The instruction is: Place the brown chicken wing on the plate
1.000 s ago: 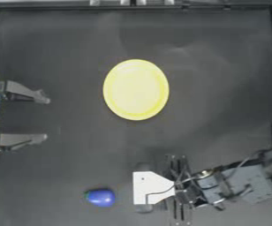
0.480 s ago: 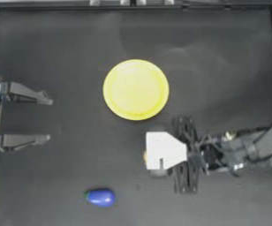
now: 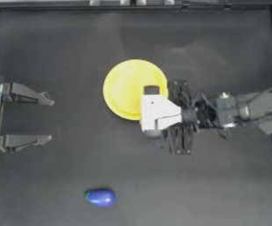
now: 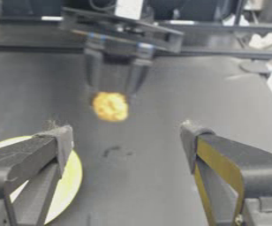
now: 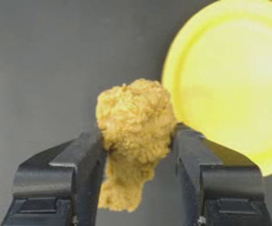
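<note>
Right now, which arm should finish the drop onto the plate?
Right. The right gripper is shut on the brown chicken wing at the plate edge; the left gripper sits open and empty, far left.

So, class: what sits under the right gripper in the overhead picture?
From above, the right gripper covers the plate at its right rim, hiding what it holds. The right wrist view shows the brown chicken wing clamped between its jaws, beside the plate's edge.
</note>
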